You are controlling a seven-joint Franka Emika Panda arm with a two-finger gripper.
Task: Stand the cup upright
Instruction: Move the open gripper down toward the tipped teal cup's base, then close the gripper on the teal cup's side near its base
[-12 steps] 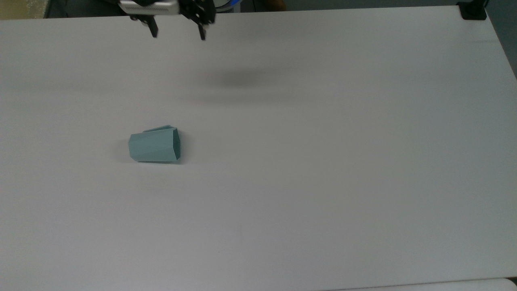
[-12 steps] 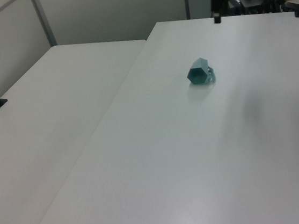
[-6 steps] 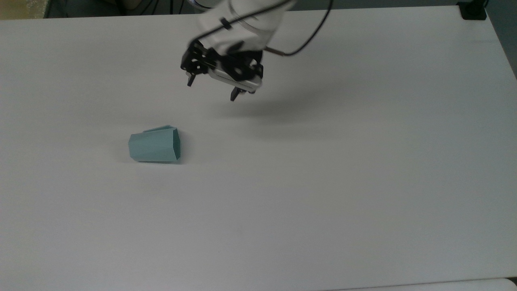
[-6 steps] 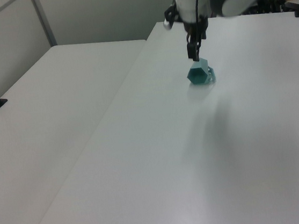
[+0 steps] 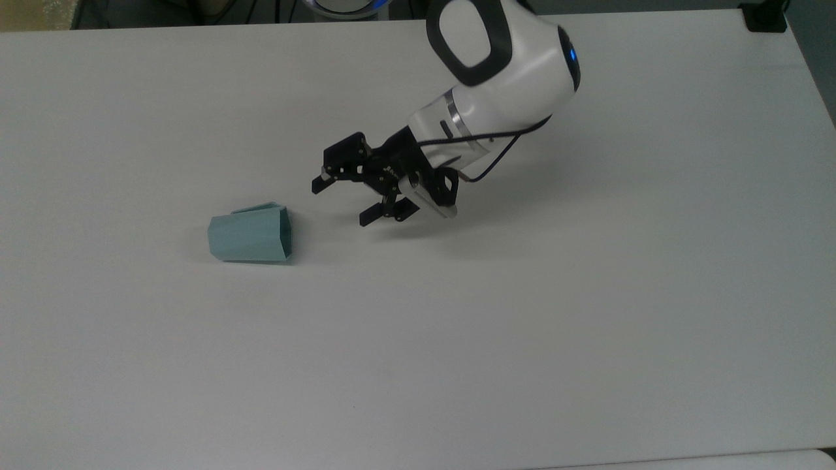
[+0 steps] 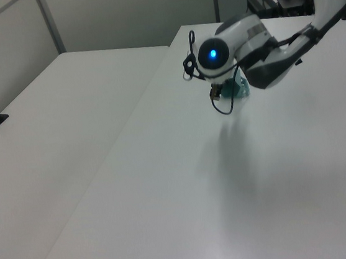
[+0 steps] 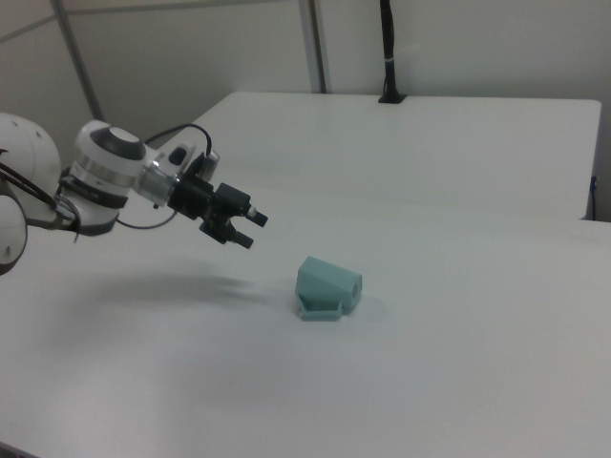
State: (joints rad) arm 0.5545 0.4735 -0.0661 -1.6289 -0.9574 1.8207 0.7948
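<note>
The table [image 5: 588,313] is a broad white surface that carries only the cup. A second white table [image 6: 67,135] stands alongside it, on the left view's left.

The white robot arm [image 5: 503,59] reaches in from the top view's upper edge and bends down over the table, tilted well off vertical so that its wrist points toward the cup rather than straight down. That slant looks like a deliberate side-on approach, suited to something lying flat.

The hand [image 5: 339,201] hangs well above the table with nothing in it, its two black fingers spread apart. In the right view the hand [image 7: 250,229] also shows released, the fingertips aimed at the cup.

The cup [image 5: 249,234] lies on its side on the table, ahead of the hand's fingertips and near them but clearly apart, in the top view to the hand's left and slightly lower. Its open polygonal mouth faces the hand and its narrower base points away. In the right view the cup [image 7: 327,286] shows its small handle low against the table, which probably keeps it from rolling.

The cup is not yet touched, so the task is at the approach stage; the mouth facing the hand offers the rim as a likely grip.
</note>
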